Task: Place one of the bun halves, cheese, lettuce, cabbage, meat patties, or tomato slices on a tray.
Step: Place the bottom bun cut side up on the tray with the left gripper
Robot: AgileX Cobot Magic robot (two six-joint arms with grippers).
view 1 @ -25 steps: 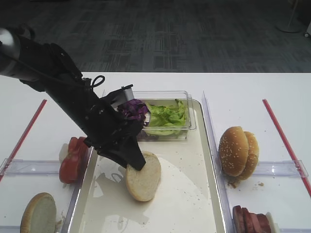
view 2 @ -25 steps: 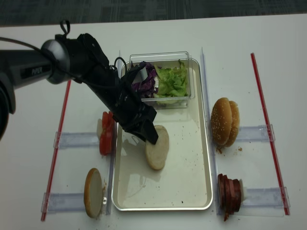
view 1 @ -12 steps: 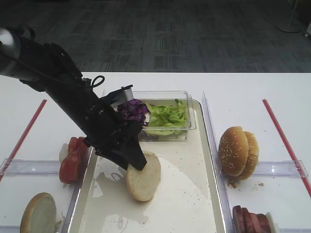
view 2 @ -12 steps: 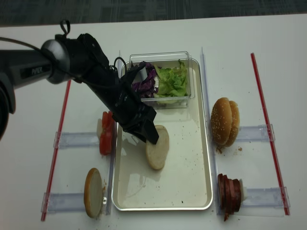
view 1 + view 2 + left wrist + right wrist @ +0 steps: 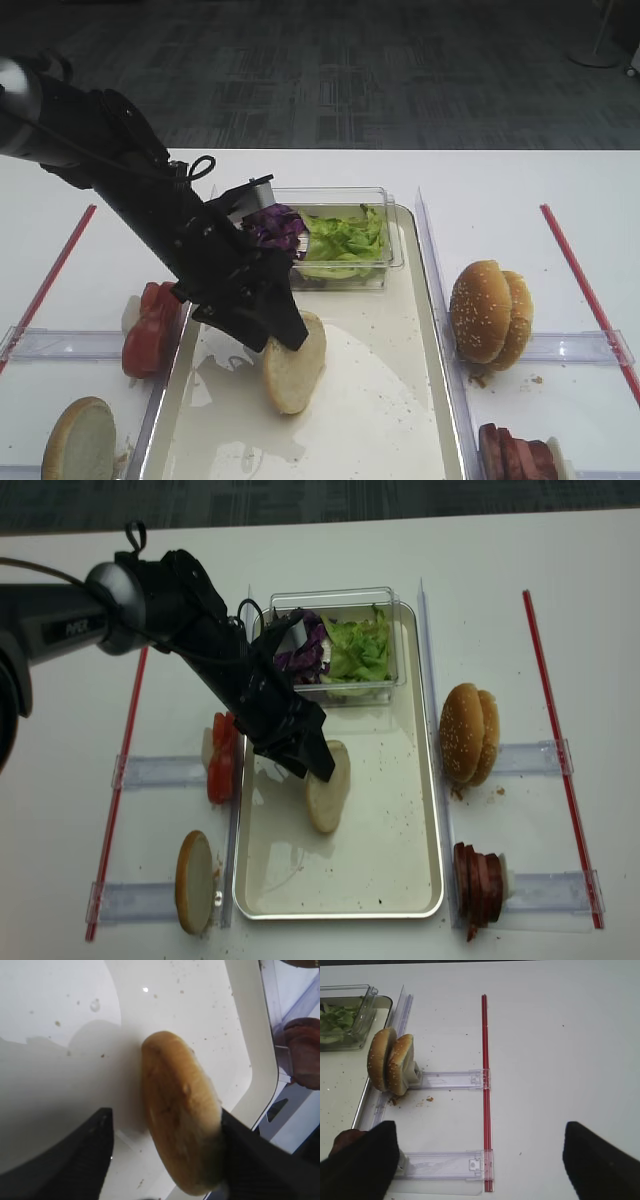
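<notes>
On the tray: the bun half stood tilted on its edge on the tray, cream cut face toward the right, tan crust toward the left gripper.
Left fingers: spread either side of the bun in the left wrist view; one finger touched the cut face, the other stood clear of it, so the grip looked to be letting go.
Right fingers: two dark pads at the bottom corners of the right wrist view, spread wide apart with nothing between them.
Step in hand, as judged: releasing the bun onto the tray.
Doing it well: open fully before lifting, then rise straight up so neither finger drags the crust.
Risk: the bun was leaning and could topple onto either face.
Nearby: the clear tub of lettuce and cabbage sat at the tray's far end; tomato slices stood just outside the left rim.
</notes>
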